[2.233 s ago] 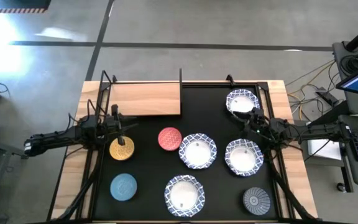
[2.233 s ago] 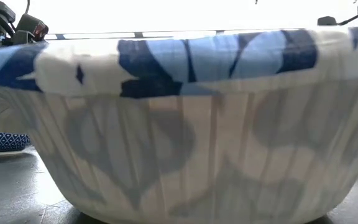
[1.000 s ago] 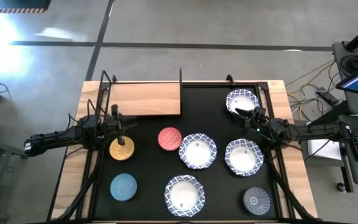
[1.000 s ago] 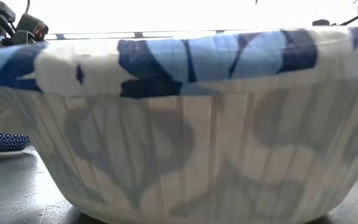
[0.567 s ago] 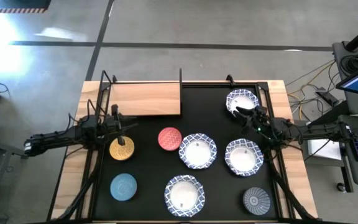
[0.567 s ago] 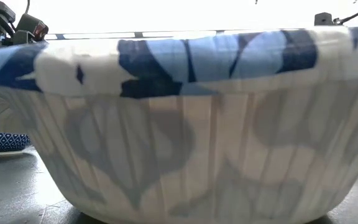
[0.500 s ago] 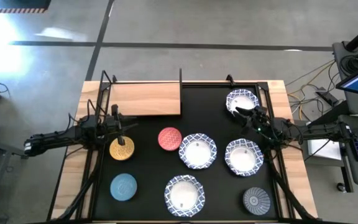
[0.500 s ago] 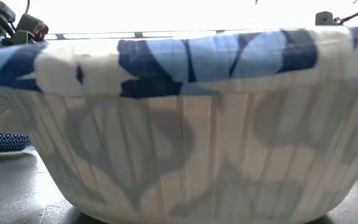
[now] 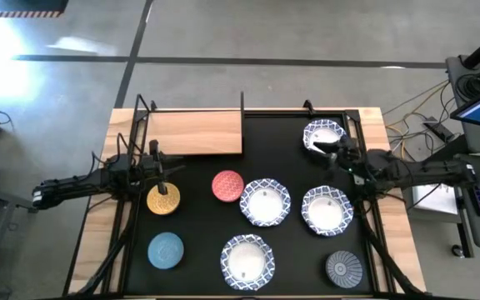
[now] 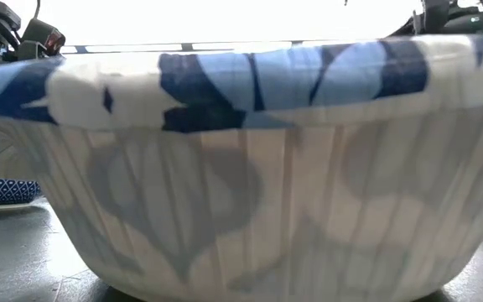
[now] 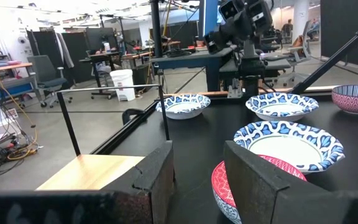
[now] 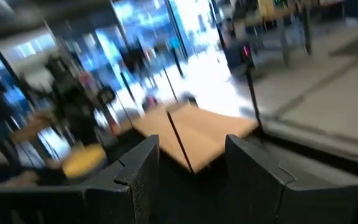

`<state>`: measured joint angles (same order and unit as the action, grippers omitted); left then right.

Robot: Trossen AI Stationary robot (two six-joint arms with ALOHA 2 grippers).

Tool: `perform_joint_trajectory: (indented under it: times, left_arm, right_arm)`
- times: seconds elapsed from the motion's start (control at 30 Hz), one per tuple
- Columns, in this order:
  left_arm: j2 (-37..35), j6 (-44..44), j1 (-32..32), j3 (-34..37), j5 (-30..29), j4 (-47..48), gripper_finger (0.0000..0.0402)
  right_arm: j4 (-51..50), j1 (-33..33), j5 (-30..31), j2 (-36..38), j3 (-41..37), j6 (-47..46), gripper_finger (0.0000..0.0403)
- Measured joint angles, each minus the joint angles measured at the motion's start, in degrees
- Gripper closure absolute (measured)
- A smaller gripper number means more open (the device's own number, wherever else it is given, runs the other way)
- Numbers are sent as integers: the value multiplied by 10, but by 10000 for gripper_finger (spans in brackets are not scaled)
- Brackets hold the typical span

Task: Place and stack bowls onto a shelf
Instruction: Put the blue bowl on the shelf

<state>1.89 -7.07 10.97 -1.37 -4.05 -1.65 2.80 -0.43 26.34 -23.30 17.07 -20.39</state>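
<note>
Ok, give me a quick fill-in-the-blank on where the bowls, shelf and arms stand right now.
1. The shelf holds ____ bowls.
2. The left gripper hangs over the ____ bowl.
3. The right gripper is at the white bowl nearest the mat's ____ right corner.
4. The red bowl sits ____ the shelf and the middle white bowl.

Missing: no; yellow; far; between

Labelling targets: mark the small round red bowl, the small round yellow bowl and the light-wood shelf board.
small round red bowl (image 9: 227,186), high view, its centre
small round yellow bowl (image 9: 164,200), high view, its centre
light-wood shelf board (image 9: 195,133), high view, bare middle

Light matt wood shelf (image 9: 195,132); glossy glazed bowls (image 9: 264,202); matt black mat (image 9: 294,167)
</note>
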Motion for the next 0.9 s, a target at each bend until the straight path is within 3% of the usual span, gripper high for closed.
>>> perform_joint_trajectory:
  times: [0.13,0.27,0.57,0.9]
  left_arm:
    - [0,0,0,0,0,0,275]
    - [0,0,0,0,0,0,275]
    - [0,-17,0,0,1,0,275]
    - [0,-12,0,0,1,0,275]
  right_arm:
    - [-139,0,-46,-19,59,-28,229]
    - [-211,0,-114,-37,96,-67,229]
    - [-291,0,-177,-71,128,-200,229]
    - [-281,3,-226,-158,139,-295,229]
